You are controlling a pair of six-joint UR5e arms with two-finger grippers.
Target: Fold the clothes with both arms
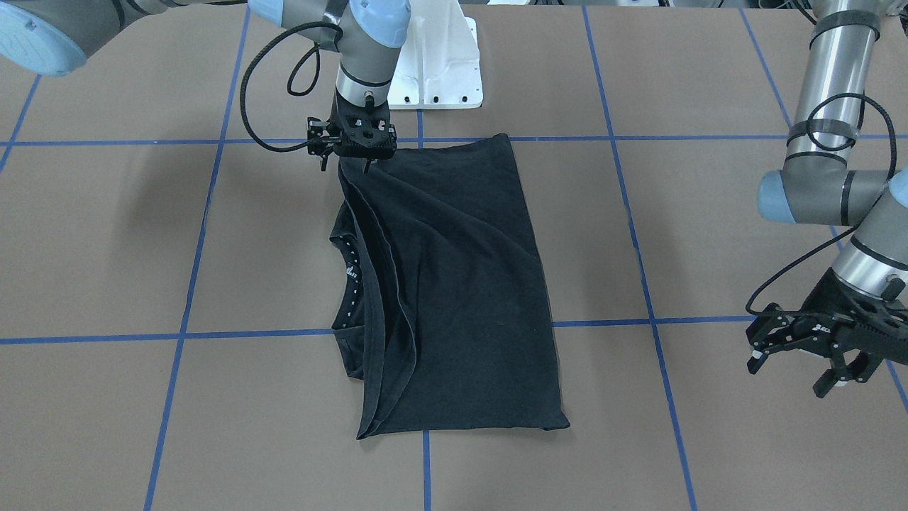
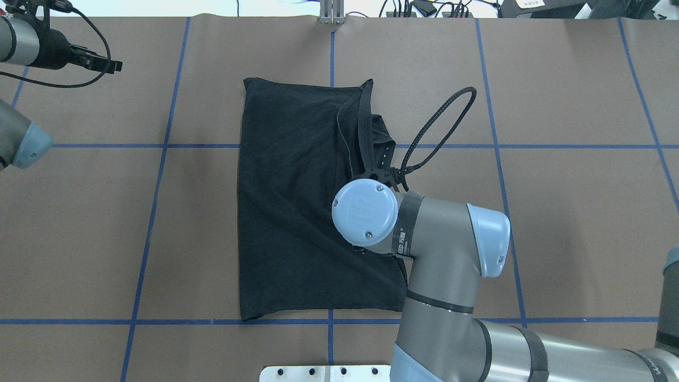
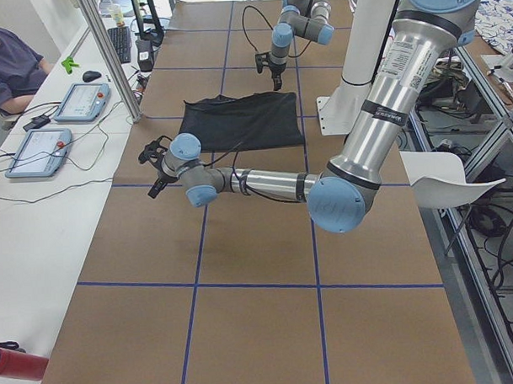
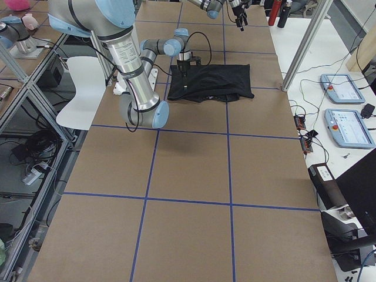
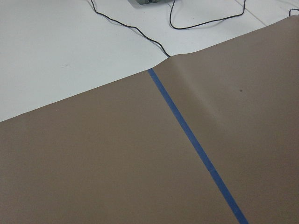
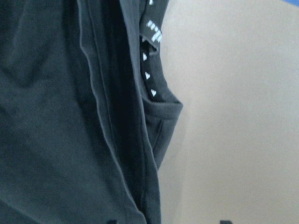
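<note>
Brown table [image 1: 709, 71]; front view: right jaws open over T-shirt [image 1: 461, 284] corner, seemingly; left jaws wide, overhead shows it.

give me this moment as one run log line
right gripper: opening above shirt corner | left gripper: open, off to side, empty | shirt: partly folded on table

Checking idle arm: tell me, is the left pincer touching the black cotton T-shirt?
Apart. Overhead view shows the left pincer over bare brown table, far from the T-shirt.

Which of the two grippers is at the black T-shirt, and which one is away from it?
The right gripper is at the T-shirt, at its corner near the robot base. The left gripper hangs over bare table, apart from it.
</note>
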